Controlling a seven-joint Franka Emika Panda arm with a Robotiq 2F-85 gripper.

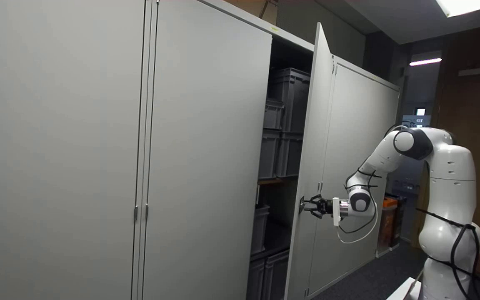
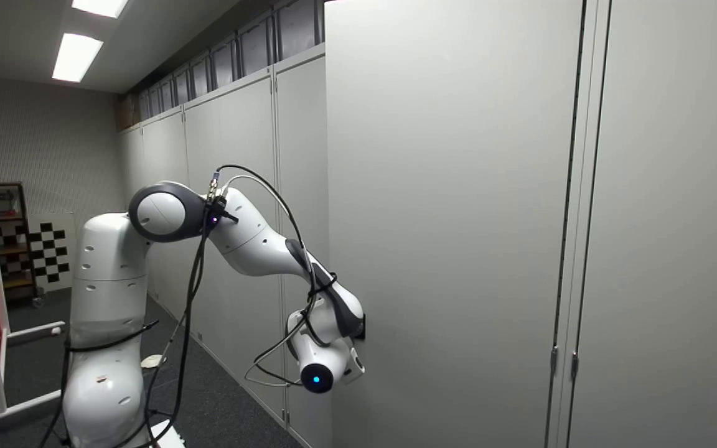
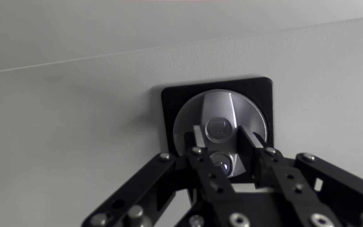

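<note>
1. I have the gripper (image 3: 219, 135) pinching the raised grip of a round silver handle (image 3: 218, 105), with one finger along each side of it
2. The handle sits in a square black plate (image 3: 262, 90), close to the free edge of a pale grey cabinet door (image 1: 317, 116); I see a round lock (image 3: 223, 158) low on it, between my fingers
3. That cabinet door stands partly open in an exterior view, and grey crates (image 1: 296, 102) are stacked in the gap behind it
4. My white arm (image 1: 450, 183) bends down to the handle, the wrist about level; in an exterior view it hides the gripper from me
5. Next to the gap I see a closed panel (image 1: 211, 146) of the same grey
6. Past the cabinets stands an orange-topped bin (image 1: 389, 203), and in an exterior view a checkered board (image 2: 50, 252) stands near the far wall
</note>
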